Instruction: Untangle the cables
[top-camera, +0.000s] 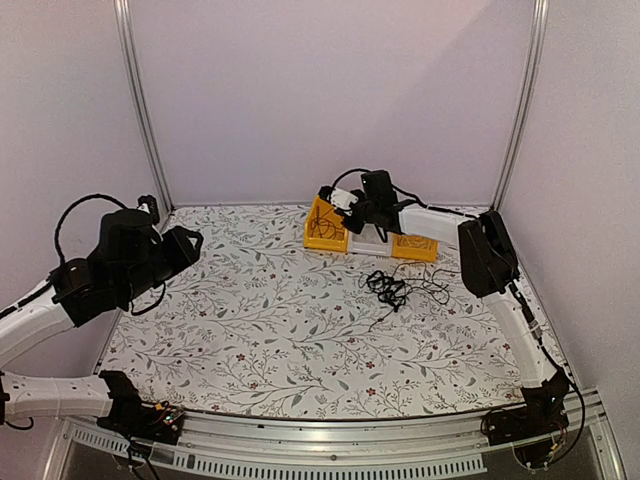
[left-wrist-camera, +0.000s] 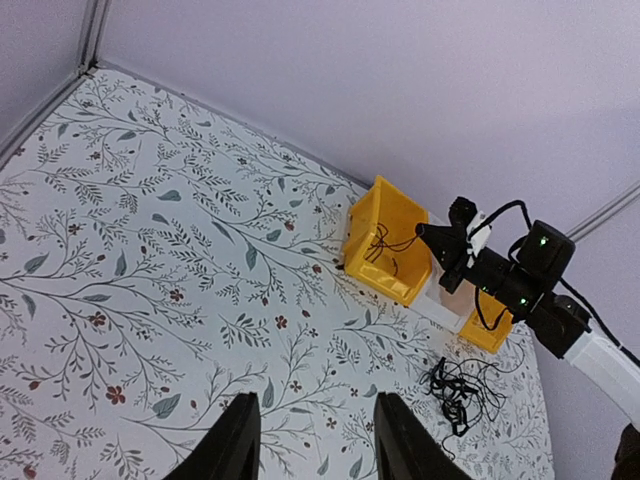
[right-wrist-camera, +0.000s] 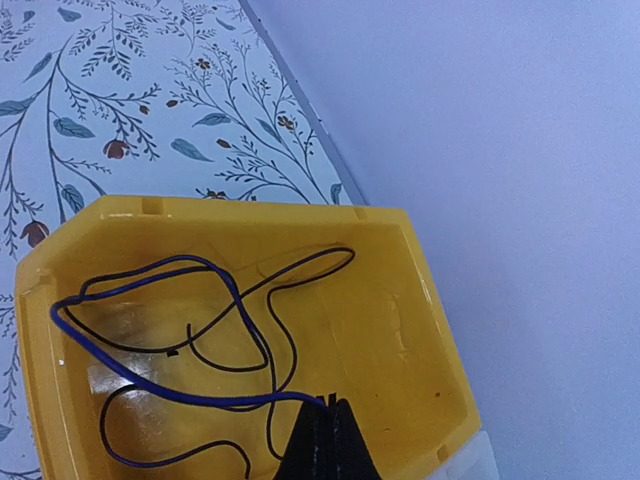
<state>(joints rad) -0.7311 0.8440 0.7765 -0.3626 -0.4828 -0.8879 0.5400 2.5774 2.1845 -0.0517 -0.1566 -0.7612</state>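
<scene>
A clump of thin black cables (top-camera: 393, 286) lies on the floral table, right of centre; it also shows in the left wrist view (left-wrist-camera: 455, 385). My right gripper (right-wrist-camera: 330, 408) is over the left yellow bin (right-wrist-camera: 420, 340), shut on a thin blue-black cable (right-wrist-camera: 150, 385) that loops into the bin. Another thin black cable (right-wrist-camera: 285, 300) lies loose in that bin. In the top view the right gripper (top-camera: 335, 212) hangs over the same bin (top-camera: 322, 238). My left gripper (left-wrist-camera: 315, 445) is open and empty, held above the table's left side (top-camera: 190, 243), far from the clump.
A white bin (top-camera: 372, 241) and a second yellow bin (top-camera: 415, 248) stand in a row right of the first, near the back wall. Metal frame posts (top-camera: 140, 110) stand at the back corners. The walls close in the table on three sides.
</scene>
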